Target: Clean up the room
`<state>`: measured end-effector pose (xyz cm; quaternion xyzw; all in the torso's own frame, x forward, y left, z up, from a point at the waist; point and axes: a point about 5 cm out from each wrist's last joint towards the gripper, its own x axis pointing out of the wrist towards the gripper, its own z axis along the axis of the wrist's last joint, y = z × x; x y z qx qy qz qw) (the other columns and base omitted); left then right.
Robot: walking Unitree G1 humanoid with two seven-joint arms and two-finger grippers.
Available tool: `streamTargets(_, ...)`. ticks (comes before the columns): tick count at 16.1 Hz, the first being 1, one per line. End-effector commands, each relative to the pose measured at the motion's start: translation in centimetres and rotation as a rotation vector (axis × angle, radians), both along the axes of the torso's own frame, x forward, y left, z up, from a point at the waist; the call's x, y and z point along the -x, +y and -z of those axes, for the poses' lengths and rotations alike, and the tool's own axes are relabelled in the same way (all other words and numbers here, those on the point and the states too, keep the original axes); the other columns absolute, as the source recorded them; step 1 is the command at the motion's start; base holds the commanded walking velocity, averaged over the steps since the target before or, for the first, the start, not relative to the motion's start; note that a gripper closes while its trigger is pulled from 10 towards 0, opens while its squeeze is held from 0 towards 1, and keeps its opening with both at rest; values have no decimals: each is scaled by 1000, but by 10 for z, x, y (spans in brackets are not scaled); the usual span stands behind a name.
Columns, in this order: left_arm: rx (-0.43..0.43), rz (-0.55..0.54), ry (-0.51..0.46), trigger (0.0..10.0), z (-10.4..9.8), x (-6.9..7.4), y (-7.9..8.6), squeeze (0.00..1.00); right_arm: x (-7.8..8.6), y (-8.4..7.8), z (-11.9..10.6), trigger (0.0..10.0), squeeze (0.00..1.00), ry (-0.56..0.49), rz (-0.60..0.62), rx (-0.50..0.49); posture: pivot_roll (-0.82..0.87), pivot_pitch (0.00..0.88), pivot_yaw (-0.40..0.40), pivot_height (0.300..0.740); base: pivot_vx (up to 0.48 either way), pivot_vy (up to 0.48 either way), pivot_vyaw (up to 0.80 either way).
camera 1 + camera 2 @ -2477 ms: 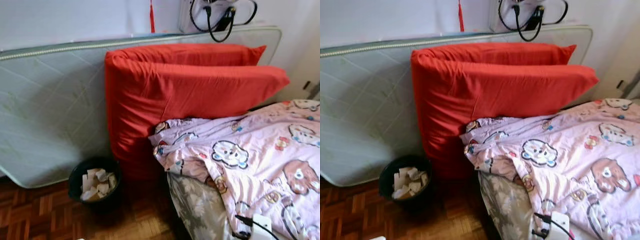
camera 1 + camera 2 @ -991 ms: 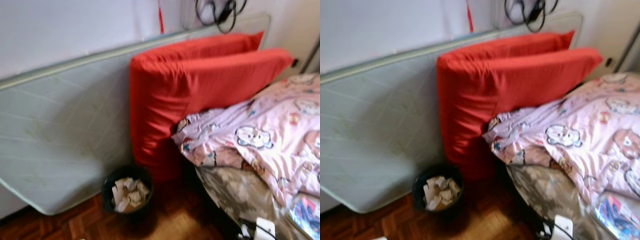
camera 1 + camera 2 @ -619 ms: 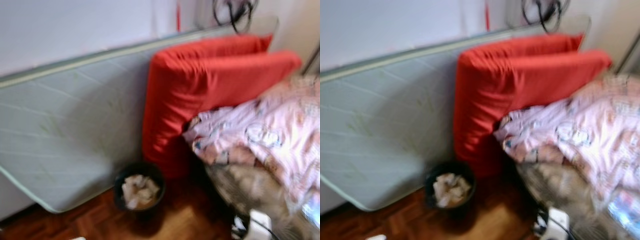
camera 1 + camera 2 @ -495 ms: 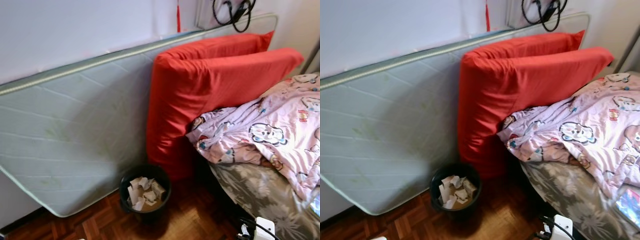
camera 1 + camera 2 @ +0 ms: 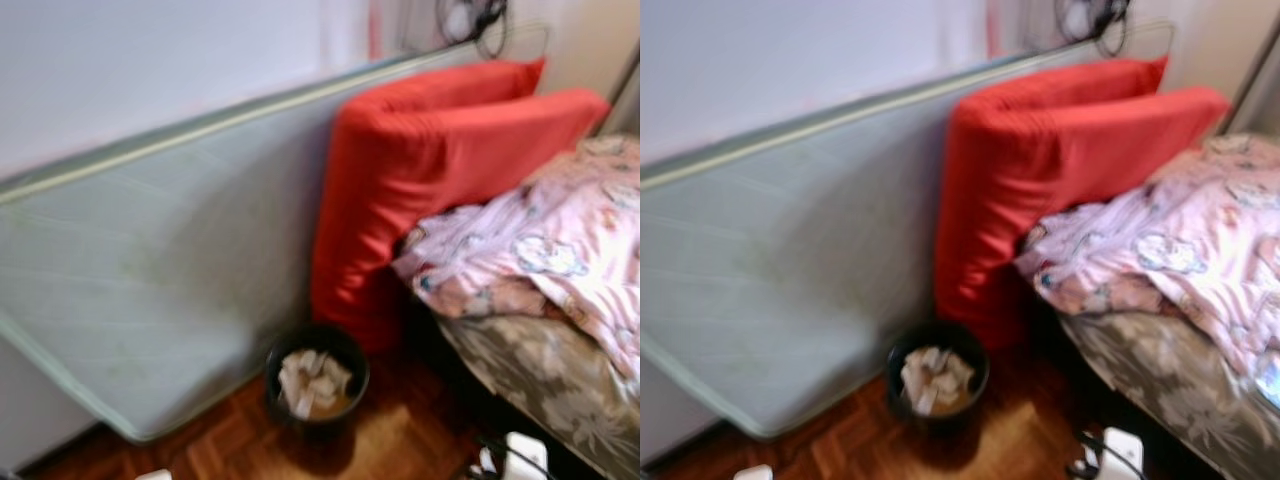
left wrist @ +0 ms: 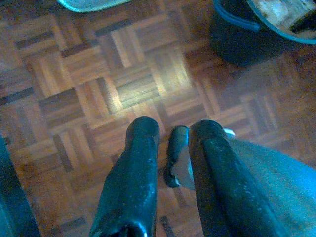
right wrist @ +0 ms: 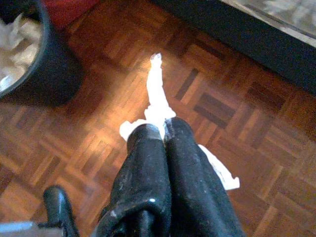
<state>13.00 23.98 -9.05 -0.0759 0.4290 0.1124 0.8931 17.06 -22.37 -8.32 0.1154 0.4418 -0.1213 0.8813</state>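
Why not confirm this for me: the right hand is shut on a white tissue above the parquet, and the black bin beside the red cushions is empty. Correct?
One thing is wrong: the black bin is not empty; the left eye view shows crumpled paper in it. The rest holds: the right hand is shut on a white tissue above the parquet, and the bin stands beside the red cushions.

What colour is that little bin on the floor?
The bin is black, stuffed with crumpled pale paper; the right eye view shows it best.
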Motion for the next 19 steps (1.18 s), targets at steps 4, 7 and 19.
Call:
streamTargets(4,4,5,27,10000,3,6,-2,0,-2,-5,-2,10000,0,-3,-26,32,57,0,1,740,0,0,200)
streamTargets(7,10,0,23,10000,3,6,-2,0,-3,-4,-2,10000,0,-6,-24,24,55,0,1,740,0,0,800)
streamTargets(19,6,-3,15,10000,2,4,0,0,-6,-1,-3,10000,0,-13,-78,23,57,0,9,740,0,0,533)
